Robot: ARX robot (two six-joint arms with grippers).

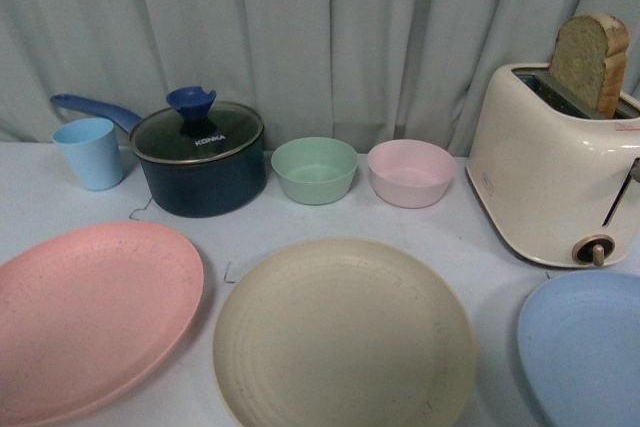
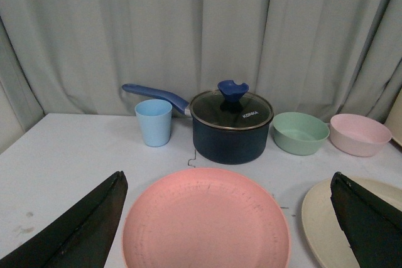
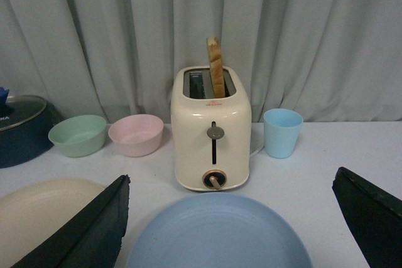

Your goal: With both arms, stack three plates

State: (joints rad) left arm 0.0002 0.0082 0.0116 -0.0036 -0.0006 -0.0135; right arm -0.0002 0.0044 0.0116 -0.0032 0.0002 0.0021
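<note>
While all three plates lie flat and apart in a row along the near edge of the counter (image 1: 480, 252), nothing is stacked yet. The pink plate (image 1: 90, 317) is at the left, the beige plate (image 1: 340, 337) in the middle, and the blue plate (image 1: 585, 347) at the right. Being round, they offer no long axis.

The left pincer (image 2: 227, 183) stands wide apart and empty, with the pink plate straight ahead of its gap. The right pincer (image 3: 232, 177), likewise apart and empty, faces the blue plate. The beige plate sits between the two, so I judge it the likely base.

Behind stand a saucepan (image 1: 200, 162), a green bowl (image 1: 315, 169), a pink bowl (image 1: 410, 172) and a toaster (image 1: 555, 167).
</note>
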